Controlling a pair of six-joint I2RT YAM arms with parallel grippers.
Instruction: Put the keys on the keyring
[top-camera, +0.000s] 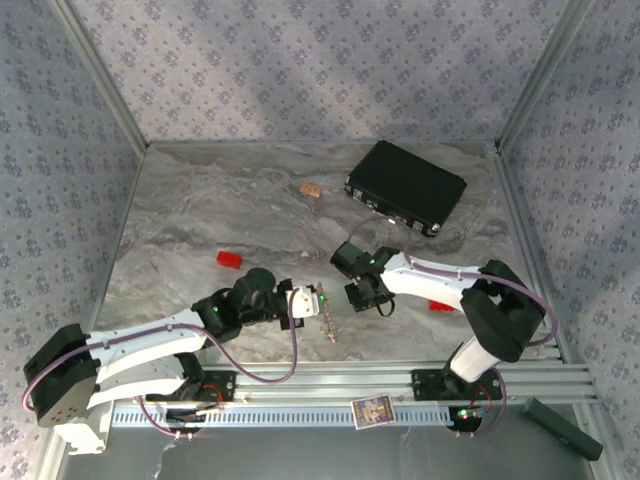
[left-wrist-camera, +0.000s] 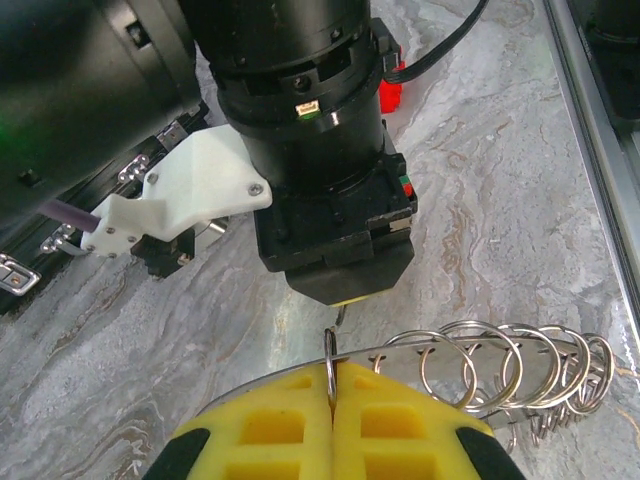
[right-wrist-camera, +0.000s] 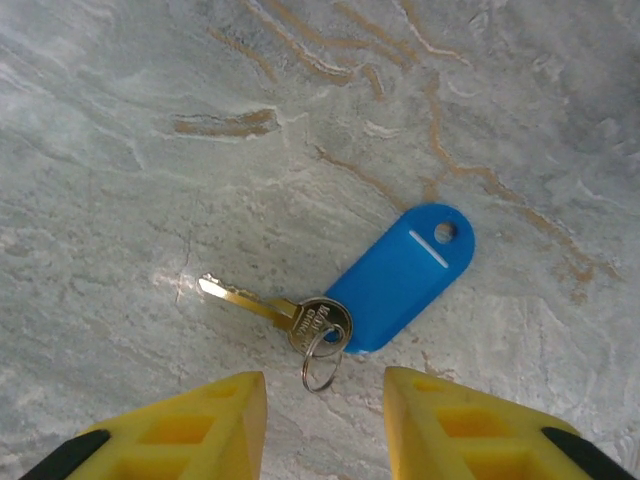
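Note:
The keyring (left-wrist-camera: 480, 365) is a silvery metal strip carrying several wire rings. My left gripper (left-wrist-camera: 333, 400) is shut on its near end, with one small ring pinched between the yellow fingers. From above, the keyring (top-camera: 326, 322) sticks out from the left gripper (top-camera: 308, 300) toward the front of the table. A key (right-wrist-camera: 285, 310) with a brass blade, a small split ring and a blue tag (right-wrist-camera: 400, 280) lies flat on the marble. My right gripper (right-wrist-camera: 325, 395) hovers over it, open, its fingertips on either side of the split ring. The right gripper (top-camera: 362, 298) stands close to the right of the left one.
A black rectangular case (top-camera: 405, 187) lies at the back right. A red block (top-camera: 230, 260) sits left of centre, another red piece (top-camera: 440, 305) lies by the right arm, and a small tan object (top-camera: 311, 188) is near the back. The right arm's wrist (left-wrist-camera: 320, 180) hangs just to the right of the left fingers.

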